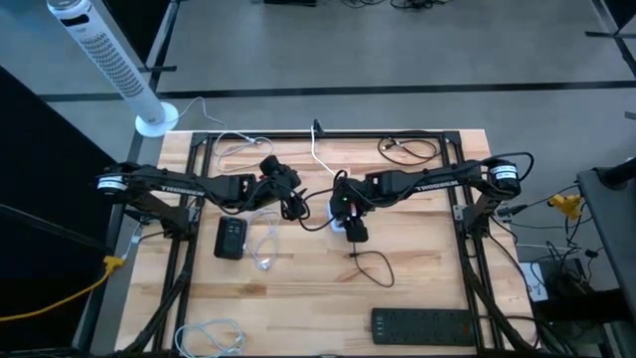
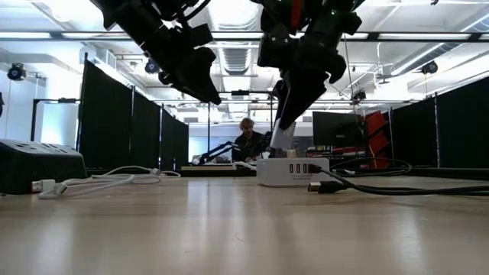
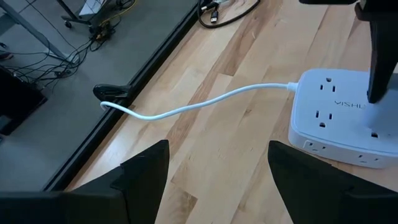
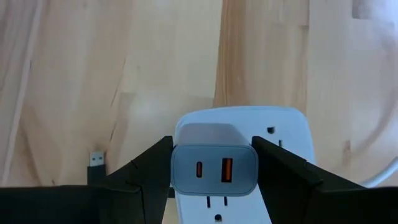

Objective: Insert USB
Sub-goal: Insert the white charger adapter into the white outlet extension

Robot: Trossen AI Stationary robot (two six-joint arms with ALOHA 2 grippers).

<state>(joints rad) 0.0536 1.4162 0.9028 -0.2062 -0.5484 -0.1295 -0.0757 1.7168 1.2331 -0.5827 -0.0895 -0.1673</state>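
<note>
A white power strip (image 1: 338,223) lies flat mid-table, its white cord (image 3: 205,102) running to the far edge. My right gripper (image 4: 214,177) hangs over it, shut on a small white USB charger block (image 4: 214,167) with two ports on its face. A black cable's USB plug (image 4: 95,160) lies on the wood beside the strip, and the cable (image 1: 378,267) loops toward the near edge. My left gripper (image 3: 214,180) is open and hovers in the air just left of the strip, touching nothing. My right gripper pinches the charger block by its two side faces (image 4: 176,169), one finger on each side, coming from above and pointing down. In the low view the block (image 2: 280,142) slants down onto the top of the strip (image 2: 293,169); whether its prongs are in a socket is hidden.
A black box (image 1: 231,239) and loose white cable (image 1: 263,249) lie on the left, more white cable (image 1: 214,338) at the near-left corner, a black power strip (image 1: 422,324) near the front edge, and black cable (image 1: 407,149) at the far right. Bare wood shows between.
</note>
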